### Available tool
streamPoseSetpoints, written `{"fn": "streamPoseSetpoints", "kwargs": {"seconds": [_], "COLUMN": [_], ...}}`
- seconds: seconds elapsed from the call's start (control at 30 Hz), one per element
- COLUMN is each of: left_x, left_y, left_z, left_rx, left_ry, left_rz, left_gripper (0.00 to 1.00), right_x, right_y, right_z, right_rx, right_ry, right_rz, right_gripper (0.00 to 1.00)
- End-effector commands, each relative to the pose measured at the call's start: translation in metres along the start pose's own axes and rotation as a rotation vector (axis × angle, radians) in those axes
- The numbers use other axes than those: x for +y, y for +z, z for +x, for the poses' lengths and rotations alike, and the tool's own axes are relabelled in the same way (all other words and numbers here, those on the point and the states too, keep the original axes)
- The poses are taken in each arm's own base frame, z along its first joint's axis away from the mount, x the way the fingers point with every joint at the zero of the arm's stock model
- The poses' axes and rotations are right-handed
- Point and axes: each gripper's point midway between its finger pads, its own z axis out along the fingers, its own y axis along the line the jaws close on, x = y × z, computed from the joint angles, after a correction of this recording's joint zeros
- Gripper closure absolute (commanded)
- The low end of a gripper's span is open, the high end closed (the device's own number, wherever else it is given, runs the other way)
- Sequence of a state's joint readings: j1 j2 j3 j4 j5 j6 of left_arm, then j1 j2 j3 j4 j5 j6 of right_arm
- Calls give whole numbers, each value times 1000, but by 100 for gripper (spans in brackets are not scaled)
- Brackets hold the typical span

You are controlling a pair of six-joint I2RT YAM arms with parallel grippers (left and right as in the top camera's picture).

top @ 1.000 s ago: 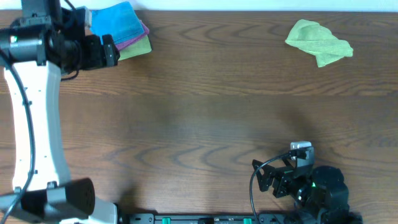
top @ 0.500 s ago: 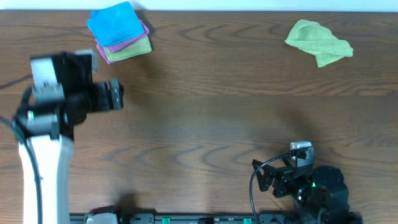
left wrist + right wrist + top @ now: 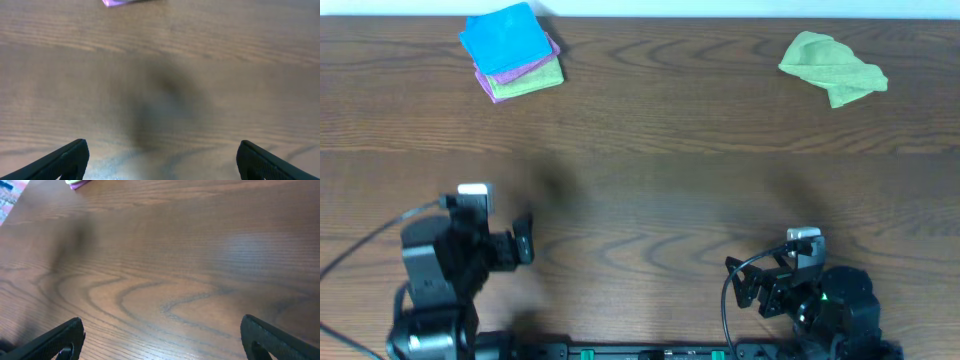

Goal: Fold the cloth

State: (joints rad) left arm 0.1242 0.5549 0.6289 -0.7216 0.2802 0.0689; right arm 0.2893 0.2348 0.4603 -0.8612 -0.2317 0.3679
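A crumpled green cloth (image 3: pixel 833 67) lies at the far right of the wooden table. A stack of folded cloths (image 3: pixel 512 52), blue on top of pink and green, lies at the far left; its pink edge (image 3: pixel 122 2) shows at the top of the left wrist view. My left gripper (image 3: pixel 523 240) is open and empty over bare table at the front left; its fingertips (image 3: pixel 162 157) frame bare wood. My right gripper (image 3: pixel 745 283) is open and empty at the front right, over bare wood (image 3: pixel 162 335). Both grippers are far from the green cloth.
The table's front edge with a black rail (image 3: pixel 620 352) runs along the bottom. A cable (image 3: pixel 360 250) trails from the left arm. A pink cloth edge (image 3: pixel 77 183) shows at the top left of the right wrist view.
My left arm has pulled back from the folded stack at the far left toward the front left of the table. The right arm has not moved.
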Motion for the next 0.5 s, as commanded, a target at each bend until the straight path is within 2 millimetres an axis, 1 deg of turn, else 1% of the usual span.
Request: {"fn": "streamPoseSetpoints", "kwargs": {"seconds": [0.0, 0.1, 0.2, 0.37, 0.47], "left_x": [7, 13, 18, 25, 28], "left_y": [3, 7, 12, 18, 21], "left_z": [21, 40, 54, 68, 73], "left_rx": [-17, -33, -46, -64, -75], "left_ry": [13, 16, 19, 21, 22], "left_rz": [-34, -66, -89, -118, -132], "left_gripper": [5, 5, 5, 4, 4], "right_x": [-1, -1, -1, -1, -1], "right_y": [-1, -1, -1, -1, -1], "right_z": [-1, -1, -1, -1, -1], "right_rx": [-9, -8, -9, -9, -9], "right_ry": [16, 16, 16, 16, 16], "right_rz": [3, 3, 3, 3, 3], "right_gripper": [0, 1, 1, 1, 1]}}
